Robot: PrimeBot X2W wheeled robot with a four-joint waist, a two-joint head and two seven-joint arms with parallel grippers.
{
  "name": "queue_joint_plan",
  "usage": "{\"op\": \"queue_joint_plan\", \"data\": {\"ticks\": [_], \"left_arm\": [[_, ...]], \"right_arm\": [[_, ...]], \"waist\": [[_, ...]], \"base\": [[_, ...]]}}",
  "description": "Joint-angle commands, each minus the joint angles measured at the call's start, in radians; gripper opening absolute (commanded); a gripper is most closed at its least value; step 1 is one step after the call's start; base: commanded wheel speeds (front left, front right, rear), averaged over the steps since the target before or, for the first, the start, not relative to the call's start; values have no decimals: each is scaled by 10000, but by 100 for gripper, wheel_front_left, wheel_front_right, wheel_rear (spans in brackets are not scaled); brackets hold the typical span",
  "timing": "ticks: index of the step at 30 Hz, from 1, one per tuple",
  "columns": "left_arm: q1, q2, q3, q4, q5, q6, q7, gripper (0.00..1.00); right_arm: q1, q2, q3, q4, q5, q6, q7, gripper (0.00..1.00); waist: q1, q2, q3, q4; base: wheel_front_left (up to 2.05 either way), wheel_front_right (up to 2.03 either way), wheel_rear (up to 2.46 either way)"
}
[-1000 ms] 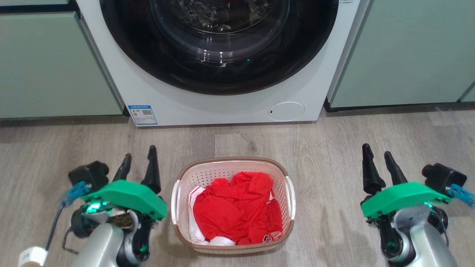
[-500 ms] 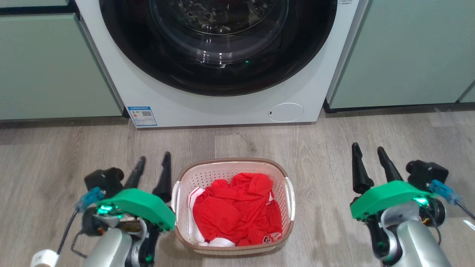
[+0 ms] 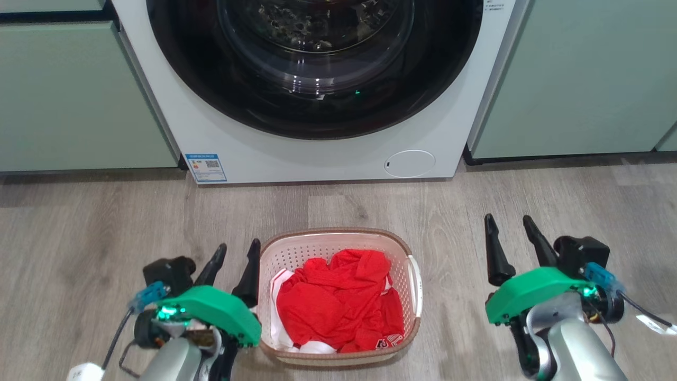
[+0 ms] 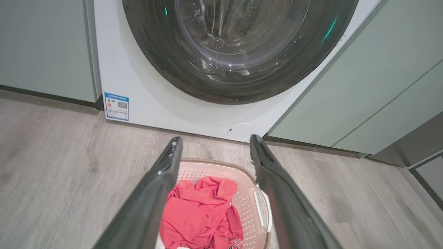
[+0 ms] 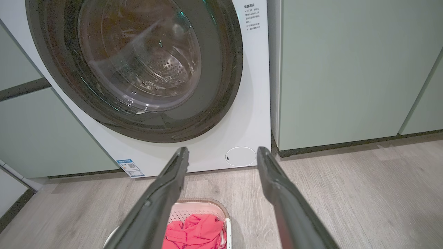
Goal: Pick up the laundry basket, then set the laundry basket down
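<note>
Okay, approach step: laundry basket [image 3: 333, 231] sits on the floor [image 3: 106, 222] before the washer [image 3: 317, 156]. Now my left tool [image 3: 239, 244] gapes wide, empty, just beside its left rim; my right tool [image 3: 506, 218] equally wide, empty, well apart. Next I'd bring both onto the side handles [image 3: 417, 279].

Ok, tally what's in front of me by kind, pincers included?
laundry basket: 1
heap of red clothes in it: 1, pieces can't be counted
washing machine: 1
pincers: 2, left pincer and right pincer, both open
Total: 5
</note>
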Motion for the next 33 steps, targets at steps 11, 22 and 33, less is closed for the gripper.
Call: {"op": "queue_joint_plan", "data": {"ticks": [11, 22, 33], "left_arm": [[-698, -337, 1199, -2046, 2128, 260, -492, 100], [85, -717, 1902, -3551, 3903, 58, -815, 100], [353, -726, 1345, -1971, 3199, -73, -918, 100]], "right_arm": [[-772, -98, 256, -1168, -764, 63, -458, 100], [-411, -110, 292, -1765, -1560, 69, -780, 100], [-236, -114, 221, -1024, -1675, 71, -883, 100]], "waist": [[0, 0, 118, 101], [0, 0, 123, 154], [0, 0, 55, 135]], "base": [[0, 0, 0], [0, 0, 0], [0, 0, 0]]}}
